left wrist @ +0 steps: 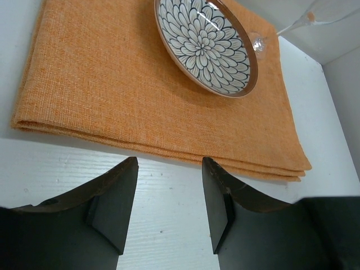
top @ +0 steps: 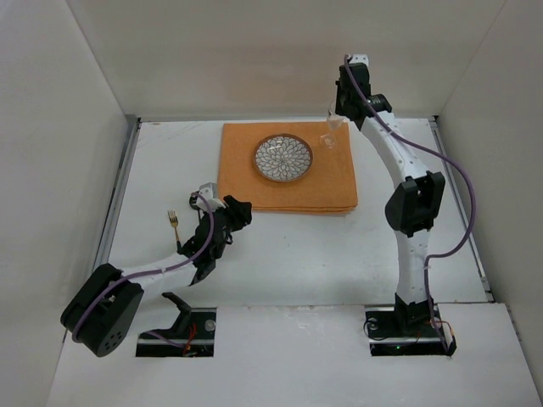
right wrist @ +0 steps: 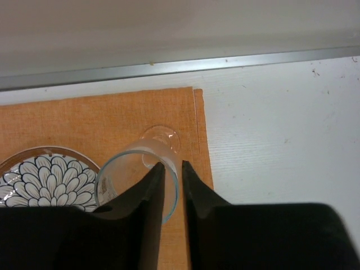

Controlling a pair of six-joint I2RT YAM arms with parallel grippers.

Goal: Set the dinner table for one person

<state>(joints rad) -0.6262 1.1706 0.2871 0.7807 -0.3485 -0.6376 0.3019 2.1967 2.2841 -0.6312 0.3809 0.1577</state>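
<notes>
Filling most of the top view, the dinner table (top: 339,254) is a plain white top that runs from the arm bases at the bottom of the frame to the back wall, with thin metal rails (top: 119,195) along its side edges. On its upper middle lies a folded orange mat (top: 246,182), square to the table. A round plate (top: 283,158) with a dark petal pattern and a brown rim sits on the upper centre of the mat. At the mat's upper right corner, just right of the plate, is a clear stemmed glass (top: 329,134), its foot on the cloth.

The right gripper (right wrist: 173,164) is at that glass from above. In the right wrist view its two dark fingers stand a narrow slit apart with the near wall of the rim between them, one finger inside the bowl and one outside; whether the pads press on the wall I cannot tell.

Lower left of the mat, the left gripper (left wrist: 169,163) is low over bare tabletop, just short of the mat's near edge. Its jaws are clearly apart, with only white table showing between them. A small gold fork (top: 173,222) lies on the table left of that gripper, apart from it, tines toward the top of the frame.
</notes>
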